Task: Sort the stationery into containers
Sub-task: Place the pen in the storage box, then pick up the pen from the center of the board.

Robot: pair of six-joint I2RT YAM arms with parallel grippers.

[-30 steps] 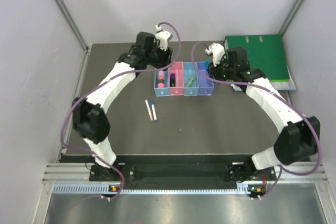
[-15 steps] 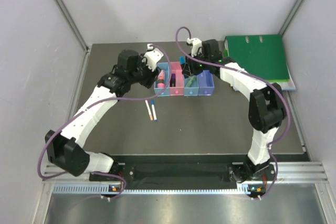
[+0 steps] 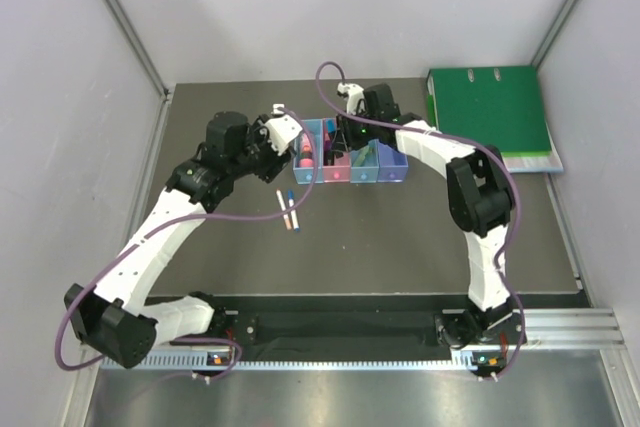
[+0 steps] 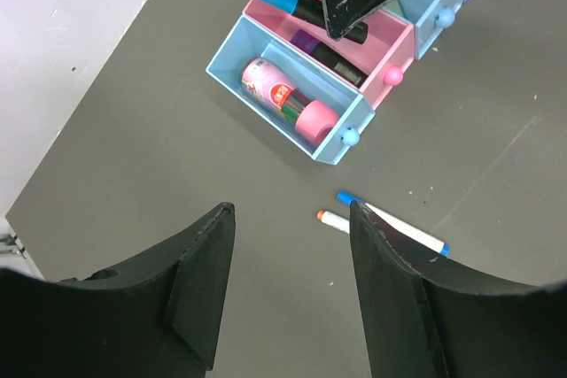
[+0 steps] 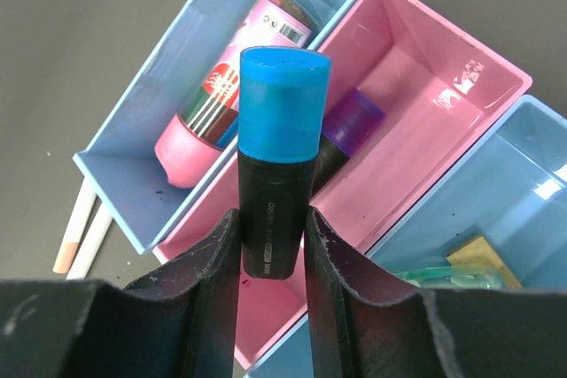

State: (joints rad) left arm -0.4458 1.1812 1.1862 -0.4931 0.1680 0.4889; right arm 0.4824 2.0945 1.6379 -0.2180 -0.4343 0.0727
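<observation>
My right gripper (image 5: 270, 219) is shut on a black marker with a blue end (image 5: 282, 130) and holds it above the pink bin (image 5: 425, 104), where a purple-ended black marker (image 5: 350, 121) lies. The thick pink one (image 5: 213, 121) lies in the light blue bin (image 5: 159, 77). The mint green one (image 5: 443, 276) and the tan eraser (image 5: 474, 254) lie in the blue bin (image 5: 523, 183). My left gripper (image 4: 291, 210) is open and empty above the mat, just left of two thin white pens (image 4: 390, 223). In the top view, the right gripper (image 3: 343, 142) is over the bins and the left gripper (image 3: 275, 147) beside them.
The four bins stand in a row at mid table; the violet-blue bin (image 3: 392, 162) is the rightmost. The white pens (image 3: 288, 209) lie on the dark mat in front of the row. A large green ring binder (image 3: 490, 112) lies at the back right. Grey walls enclose the table.
My right gripper has carried the blue-ended marker left along the row, from the violet-blue bin's end to above the pink bin. My left gripper has drawn back left and nearer, away from the bins.
</observation>
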